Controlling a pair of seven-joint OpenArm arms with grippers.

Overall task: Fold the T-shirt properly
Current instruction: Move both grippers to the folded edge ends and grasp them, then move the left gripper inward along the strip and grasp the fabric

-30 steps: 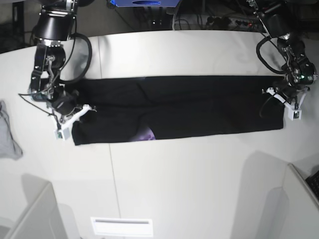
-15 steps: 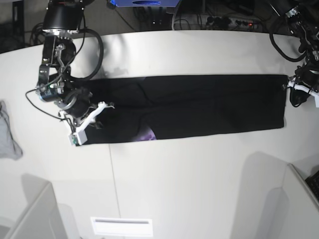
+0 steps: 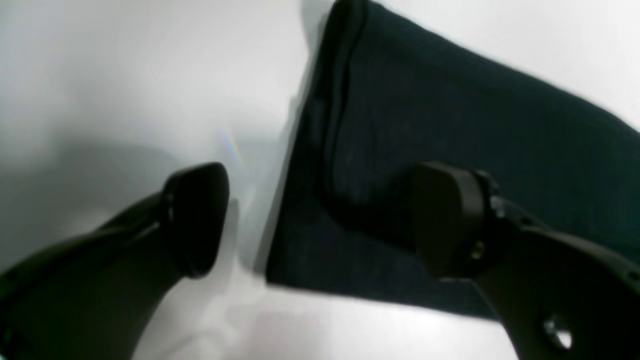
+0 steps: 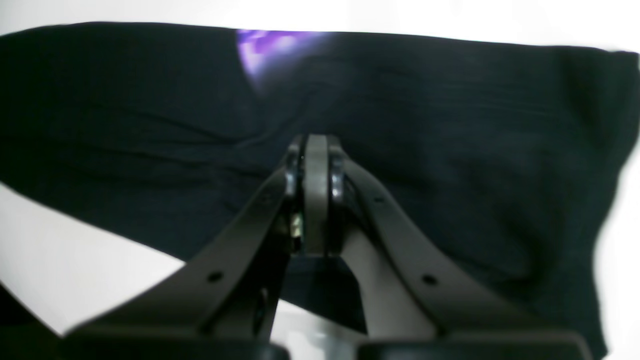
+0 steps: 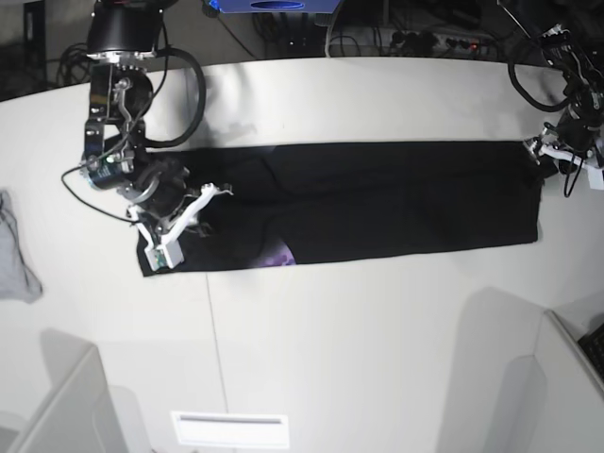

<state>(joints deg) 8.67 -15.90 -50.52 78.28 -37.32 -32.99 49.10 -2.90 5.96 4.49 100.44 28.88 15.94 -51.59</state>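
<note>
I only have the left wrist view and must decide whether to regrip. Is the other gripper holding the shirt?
Observer: The right gripper is shut, its tips pressed together over the T-shirt; the right wrist view does not show whether cloth is pinched between them.
Operator: Where is it along the shirt?
Observer: In the base view it sits over the shirt's left end, opposite your left gripper.
Operator: How does the whole shirt lie?
Observer: It is a long, narrow band stretched flat across the table.
Operator: Any print showing?
Observer: A small purple patch peeks out at the near edge, left of centre.
</note>
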